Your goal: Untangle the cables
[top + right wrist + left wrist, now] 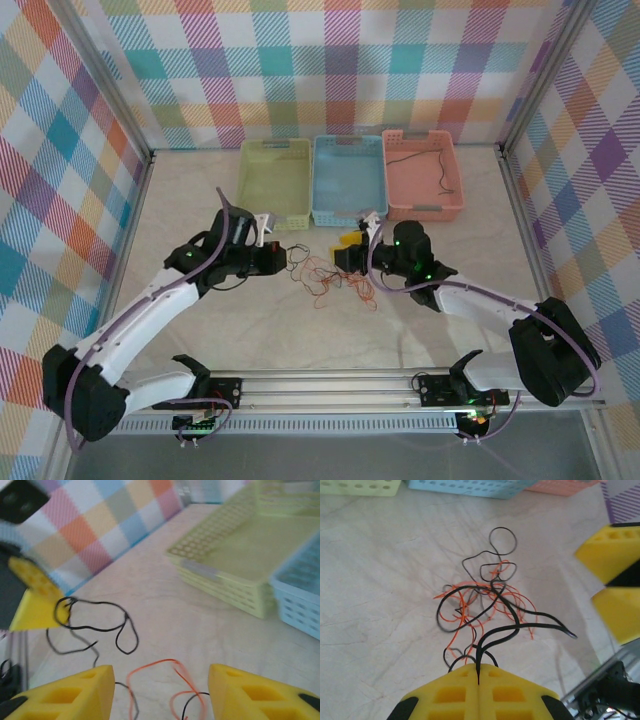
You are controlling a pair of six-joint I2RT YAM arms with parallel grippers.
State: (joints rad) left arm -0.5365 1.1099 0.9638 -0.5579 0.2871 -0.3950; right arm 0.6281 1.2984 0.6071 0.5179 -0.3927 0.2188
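Left wrist view shows the left gripper (478, 674) pressed shut on a black strand of the cables (485, 600), whose orange and black tangle lies on the desk (380, 580) just beyond its fingers. In the top external view the tangle sits mid-desk between the two grippers, on the near side of the blue basket (348, 214). The right gripper (160, 676) stands fairly wide, holding nothing, above a loose orange loop.
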